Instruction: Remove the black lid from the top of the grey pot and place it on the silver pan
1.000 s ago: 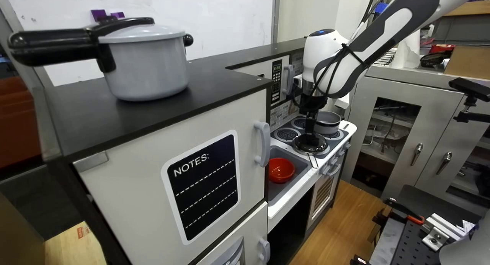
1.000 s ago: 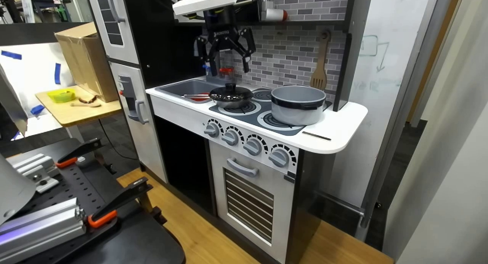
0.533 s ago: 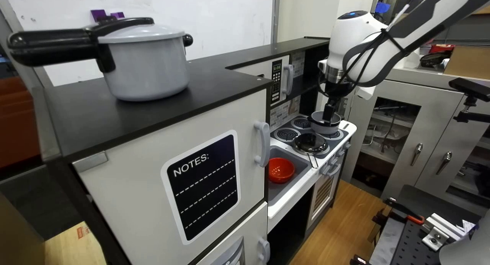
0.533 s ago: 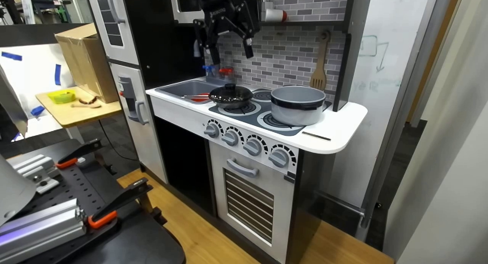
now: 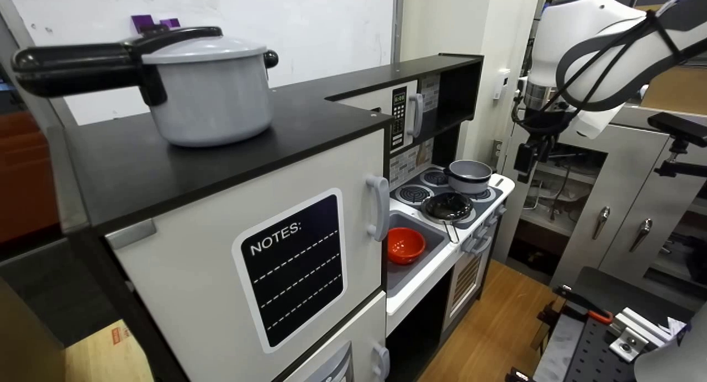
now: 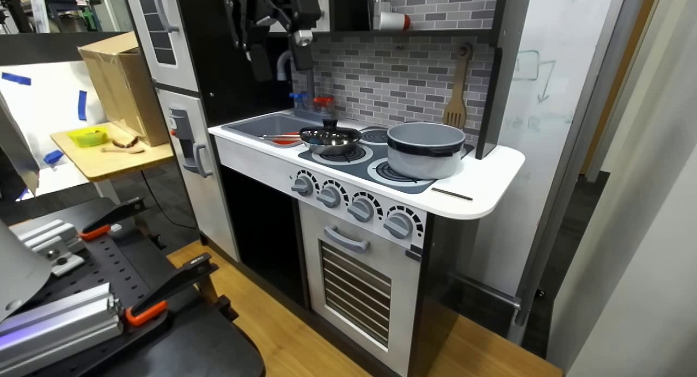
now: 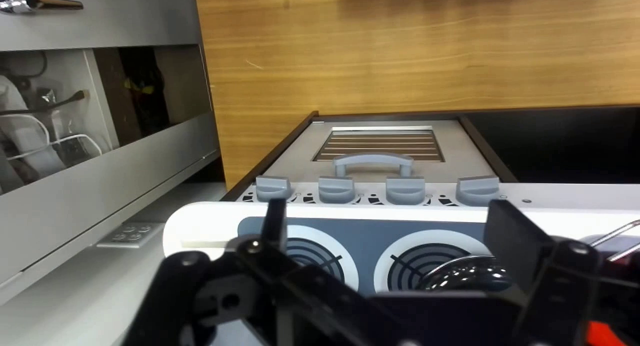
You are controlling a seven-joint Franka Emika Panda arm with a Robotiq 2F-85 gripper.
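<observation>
Black lid (image 6: 330,134) sitting on top of the silver pan (image 6: 329,148), and the pan is partly over a front burner (image 6: 348,158)! Just beside it stands the grey pot (image 6: 426,163), its inside showing in both exterior views. Above and well apart from all three, the end effector (image 6: 283,66) hangs with its fingers (image 7: 516,243) spread wide. In the sink (image 6: 250,128), a red bowl (image 5: 406,245). Does the lid's rim seat evenly all round? Hard to say: a finger hides part of it in the wrist view.
</observation>
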